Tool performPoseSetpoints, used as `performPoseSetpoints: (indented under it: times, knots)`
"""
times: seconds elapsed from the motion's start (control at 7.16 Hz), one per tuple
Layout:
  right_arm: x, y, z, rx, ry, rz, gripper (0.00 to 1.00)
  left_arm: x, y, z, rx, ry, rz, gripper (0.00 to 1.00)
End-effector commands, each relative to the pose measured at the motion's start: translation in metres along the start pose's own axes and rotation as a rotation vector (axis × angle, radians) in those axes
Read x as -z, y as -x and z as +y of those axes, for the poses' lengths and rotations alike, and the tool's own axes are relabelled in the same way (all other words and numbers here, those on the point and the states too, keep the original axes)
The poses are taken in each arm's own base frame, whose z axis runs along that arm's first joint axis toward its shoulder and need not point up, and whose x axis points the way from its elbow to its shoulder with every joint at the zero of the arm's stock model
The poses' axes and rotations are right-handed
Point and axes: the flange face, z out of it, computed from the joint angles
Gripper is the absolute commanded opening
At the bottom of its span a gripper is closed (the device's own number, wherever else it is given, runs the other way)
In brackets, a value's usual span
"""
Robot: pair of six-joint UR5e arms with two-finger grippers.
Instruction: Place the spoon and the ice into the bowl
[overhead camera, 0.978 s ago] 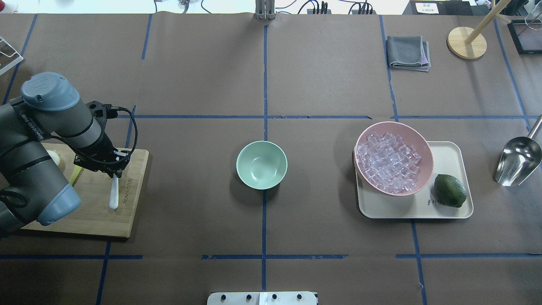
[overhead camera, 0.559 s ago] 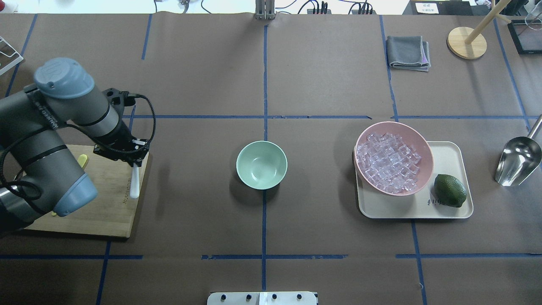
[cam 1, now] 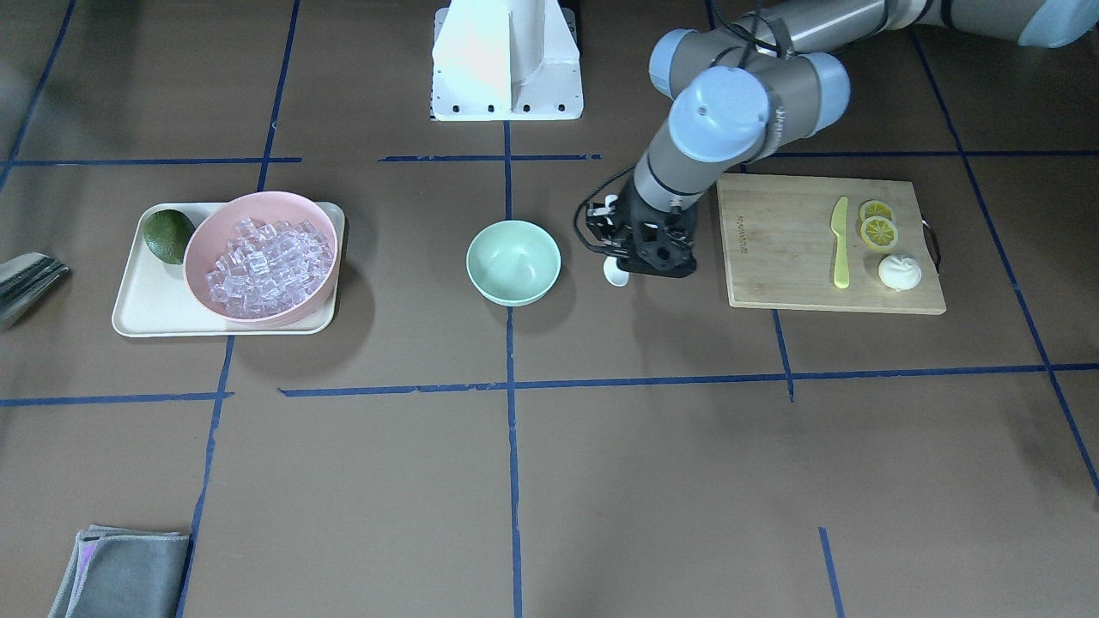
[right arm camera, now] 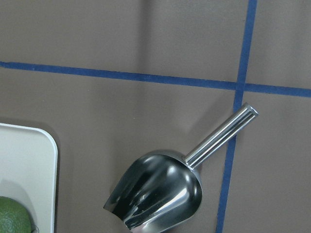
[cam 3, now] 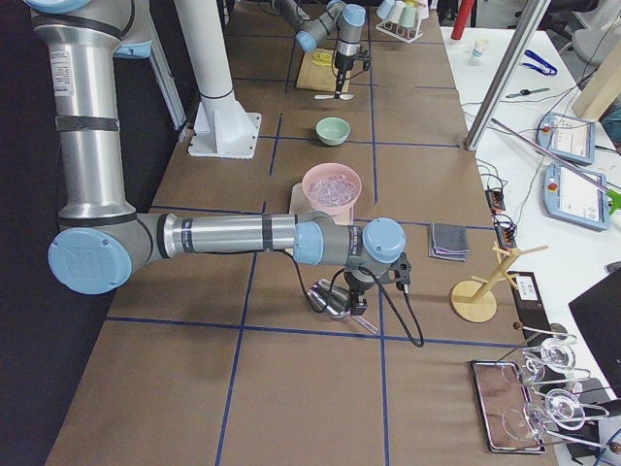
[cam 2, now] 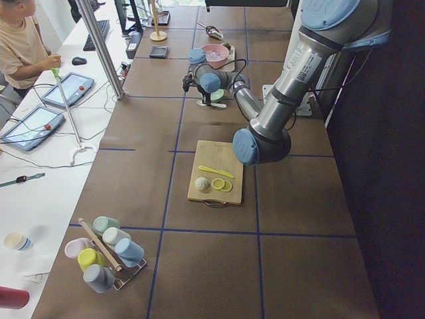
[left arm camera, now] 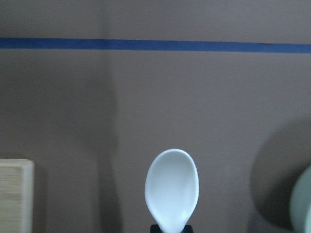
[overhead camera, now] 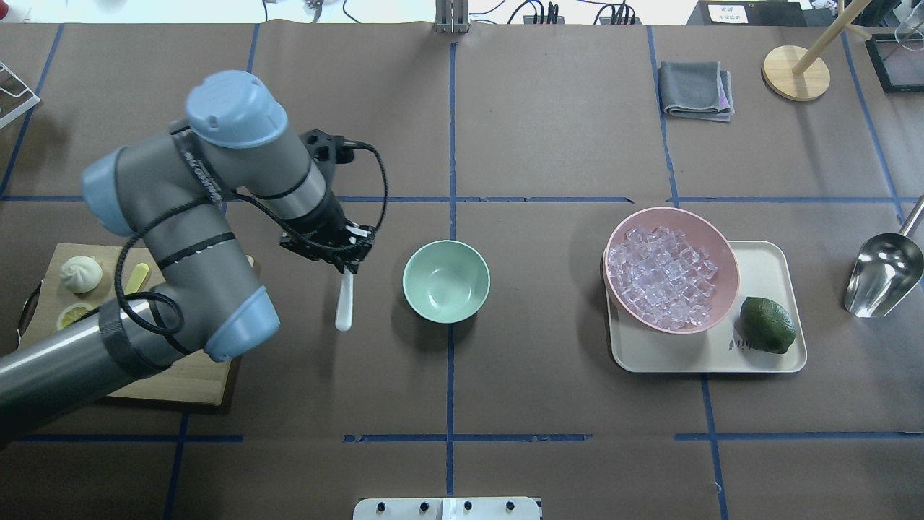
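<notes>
My left gripper (overhead camera: 349, 267) is shut on the handle of the white spoon (overhead camera: 344, 305) and holds it above the table, just left of the mint-green bowl (overhead camera: 446, 281). The bowl holds nothing. In the left wrist view the spoon's scoop (left arm camera: 172, 189) points away from the gripper and the bowl's rim (left arm camera: 304, 204) shows at the right edge. The ice (overhead camera: 663, 276) fills the pink bowl (overhead camera: 722, 249) on the tray. My right gripper (cam 3: 351, 299) shows only in the exterior right view, over the metal scoop (right arm camera: 158, 191); I cannot tell its state.
A wooden cutting board (overhead camera: 195, 375) at the left carries a yellow-green knife (overhead camera: 137, 278), a bun (overhead camera: 81, 274) and lemon slices. A beige tray (overhead camera: 765, 267) holds a green fruit (overhead camera: 767, 325). A grey cloth (overhead camera: 696, 89) and a wooden stand (overhead camera: 796, 72) lie at the back right.
My left arm has carried the spoon off the cutting board and to the right, from over the board to a spot just left of the mint-green bowl.
</notes>
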Motion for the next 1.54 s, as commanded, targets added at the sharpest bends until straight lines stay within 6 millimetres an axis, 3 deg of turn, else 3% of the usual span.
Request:
performPoseSetpoints:
  times: [0.0, 0.28, 0.42, 0.7, 0.98, 1.26, 1.4]
  knots:
    - [0.0, 0.004, -0.001, 0.004, -0.001, -0.018, 1.0, -0.012, -0.084, -0.012, -0.05, 0.021, 0.025, 0.0]
    - [0.001, 0.005, -0.002, 0.006, -0.003, -0.019, 1.0, -0.023, -0.089, -0.013, -0.047, 0.035, 0.015, 0.03]
    - [0.001, 0.005, -0.001, 0.005, -0.002, -0.021, 1.0, -0.027, -0.09, -0.011, -0.044, 0.041, 0.012, 0.09]
    - [0.0, 0.004, -0.001, 0.004, -0.001, -0.021, 1.0, -0.031, -0.094, -0.006, -0.051, 0.044, 0.02, 0.43]
    - [0.001, 0.005, -0.001, 0.005, -0.002, -0.021, 1.0, -0.031, -0.096, -0.005, -0.028, 0.04, 0.027, 0.89]
    - [0.001, 0.016, -0.004, 0.011, -0.007, -0.093, 1.0, -0.021, -0.102, -0.006, 0.018, 0.013, 0.073, 0.93]
    - [0.004, 0.053, -0.012, -0.001, -0.007, -0.099, 1.0, -0.006, -0.098, -0.015, 0.022, -0.02, 0.1, 0.93]
